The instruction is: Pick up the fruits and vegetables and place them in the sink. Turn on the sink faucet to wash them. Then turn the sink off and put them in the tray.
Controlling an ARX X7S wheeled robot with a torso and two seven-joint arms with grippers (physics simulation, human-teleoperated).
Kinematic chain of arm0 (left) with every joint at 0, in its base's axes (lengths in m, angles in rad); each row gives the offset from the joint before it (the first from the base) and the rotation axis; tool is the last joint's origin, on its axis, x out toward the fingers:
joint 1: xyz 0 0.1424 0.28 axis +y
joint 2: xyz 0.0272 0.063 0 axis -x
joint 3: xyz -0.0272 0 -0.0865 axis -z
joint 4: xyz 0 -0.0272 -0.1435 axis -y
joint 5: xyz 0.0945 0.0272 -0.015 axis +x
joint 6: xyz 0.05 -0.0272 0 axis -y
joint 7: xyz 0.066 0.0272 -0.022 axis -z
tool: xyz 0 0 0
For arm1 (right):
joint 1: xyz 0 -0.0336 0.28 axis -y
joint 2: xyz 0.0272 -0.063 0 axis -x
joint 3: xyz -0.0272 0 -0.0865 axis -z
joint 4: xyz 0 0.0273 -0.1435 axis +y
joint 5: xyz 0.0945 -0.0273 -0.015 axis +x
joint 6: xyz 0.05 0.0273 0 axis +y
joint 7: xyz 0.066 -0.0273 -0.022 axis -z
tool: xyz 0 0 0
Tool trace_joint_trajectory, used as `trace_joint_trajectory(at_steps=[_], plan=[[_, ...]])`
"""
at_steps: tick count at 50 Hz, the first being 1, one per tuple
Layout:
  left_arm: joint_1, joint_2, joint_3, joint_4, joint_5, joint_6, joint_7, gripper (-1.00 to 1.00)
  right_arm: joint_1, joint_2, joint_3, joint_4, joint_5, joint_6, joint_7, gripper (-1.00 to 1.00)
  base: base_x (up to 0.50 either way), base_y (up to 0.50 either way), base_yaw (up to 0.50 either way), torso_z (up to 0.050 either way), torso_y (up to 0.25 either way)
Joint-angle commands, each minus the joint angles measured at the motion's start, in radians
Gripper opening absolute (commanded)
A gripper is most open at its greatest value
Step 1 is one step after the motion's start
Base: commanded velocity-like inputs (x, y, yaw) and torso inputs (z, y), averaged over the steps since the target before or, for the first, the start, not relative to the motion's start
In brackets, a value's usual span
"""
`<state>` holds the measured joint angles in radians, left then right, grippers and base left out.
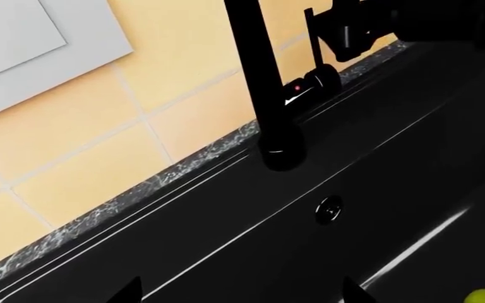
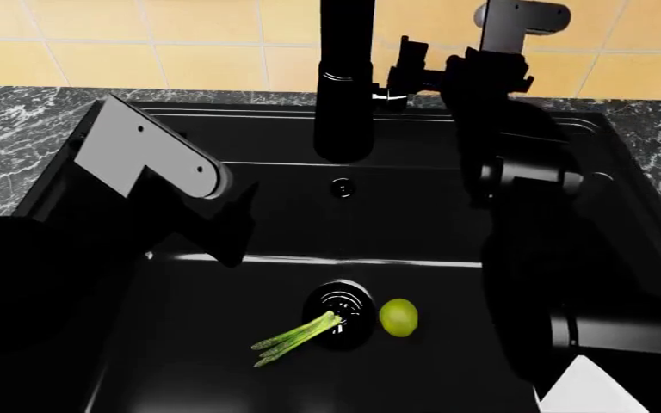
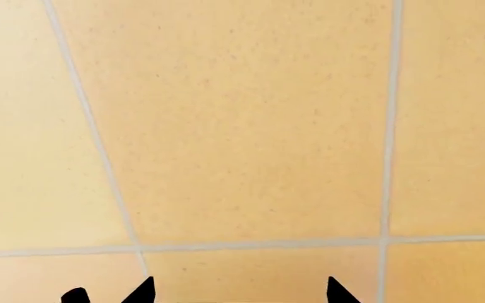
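Observation:
The yellow-green fruit (image 2: pixel 398 317) and the bundle of green stalks (image 2: pixel 296 337) lie on the floor of the black sink (image 2: pixel 193 344), on either side of its round drain (image 2: pixel 339 310). The black faucet (image 2: pixel 346 86) stands at the back rim. My right gripper (image 2: pixel 413 64) is up beside its thin side lever (image 1: pixel 314 38), open, facing the tiled wall with nothing between its fingertips (image 3: pixel 146 290). My left gripper (image 2: pixel 237 231) hangs open and empty over the sink's left half, looking at the faucet (image 1: pixel 264 82) and the overflow hole (image 1: pixel 329 209). The tray is out of view.
A dark marble counter (image 2: pixel 9 129) surrounds the sink, with a yellow tiled wall (image 2: pixel 169 43) behind it. A pale grey panel (image 1: pixel 40 38) hangs on that wall. Something white (image 2: pixel 589 387) shows at the lower right, under my right arm.

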<state>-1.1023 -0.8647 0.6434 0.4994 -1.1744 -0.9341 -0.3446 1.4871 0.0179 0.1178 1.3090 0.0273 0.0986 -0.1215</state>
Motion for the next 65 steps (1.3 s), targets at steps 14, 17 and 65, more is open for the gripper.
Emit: trace_joint_trajectory(at_steps=[14,17,65], plan=[[0.053,0.002,0.031,-0.011,0.055,0.046,0.033,1.0,-0.121,0.074,-0.061,-0.63,-0.019,0.431,-0.086,1.0,0.0,0.0,0.0,0.0,0.0],[0.052,0.004,0.037,-0.012,0.06,0.043,0.037,1.0,-0.171,0.102,-0.077,-0.836,-0.015,0.595,-0.124,1.0,0.0,0.0,0.0,0.0,0.0],[-0.084,0.089,0.095,-0.091,-0.157,-0.231,-0.066,1.0,0.18,0.786,-0.875,-1.464,1.444,1.412,0.182,1.0,0.0,0.0,0.0,0.0,0.0]])
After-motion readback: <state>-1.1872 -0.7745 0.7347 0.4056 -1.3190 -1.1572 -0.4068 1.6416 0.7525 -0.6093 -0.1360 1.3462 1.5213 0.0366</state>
